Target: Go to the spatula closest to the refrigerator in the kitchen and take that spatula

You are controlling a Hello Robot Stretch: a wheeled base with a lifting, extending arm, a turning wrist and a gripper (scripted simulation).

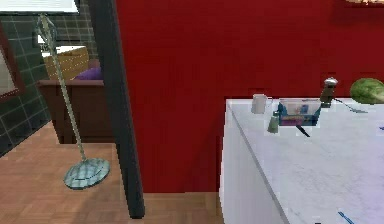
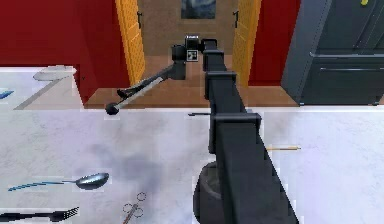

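Note:
My arm (image 2: 235,130) reaches out over a white marble counter (image 2: 330,170). The gripper (image 2: 115,105) slants down to the left, its tips at the counter's far edge with brown floor behind. I cannot tell whether it holds anything. A short dark sliver (image 2: 200,114) lies on the counter just left of the arm. A thin pale stick (image 2: 283,148) lies to the arm's right. No shape here reads clearly as a spatula. A dark refrigerator (image 2: 335,50) stands at the arm side view's far right.
A spoon (image 2: 85,181), a fork (image 2: 40,213) and a small wire utensil (image 2: 135,210) lie on the near left counter, with a plate (image 2: 52,73) farther back. Ahead, the counter (image 1: 300,170) carries a cup (image 1: 260,102), a blue box (image 1: 298,113) and a melon (image 1: 368,90). A floor lamp (image 1: 85,172) stands to the left.

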